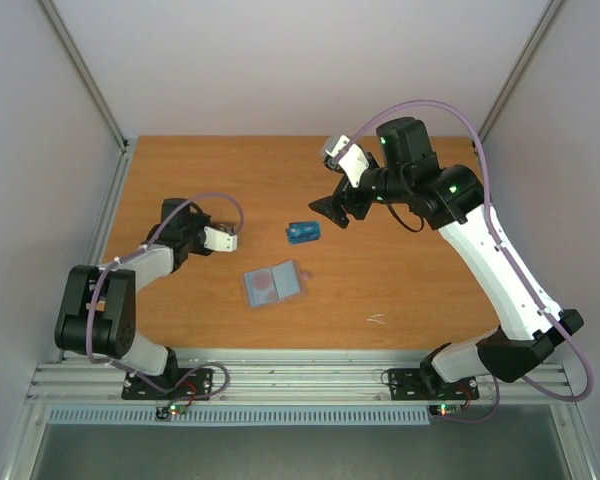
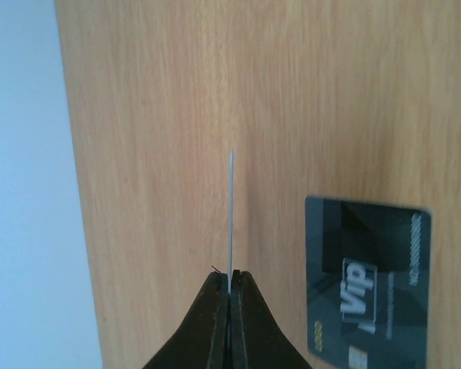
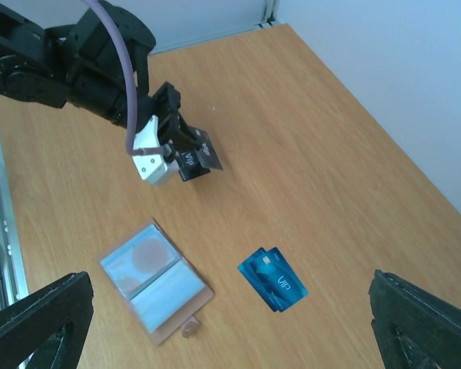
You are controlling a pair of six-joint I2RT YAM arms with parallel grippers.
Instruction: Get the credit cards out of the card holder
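The card holder (image 1: 273,285) (image 3: 155,280) lies open on the table, its light blue panels facing up. A red round mark shows through one panel. A bright blue credit card (image 1: 302,233) (image 3: 273,278) lies right of it and looks like two overlapping cards. My left gripper (image 1: 230,238) (image 2: 230,275) is shut on a thin card (image 2: 231,215), seen edge-on and standing upright over the wood. A dark grey-black card (image 2: 369,284) lies flat beside it. My right gripper (image 1: 335,208) (image 3: 230,307) hangs open high above the blue card, holding nothing.
The left arm (image 3: 69,61) reaches in from the table's left side. A metal rail (image 1: 280,385) runs along the near edge. Pale walls (image 1: 300,60) close in the back and both sides. A small light scrap (image 1: 377,320) lies near the front right.
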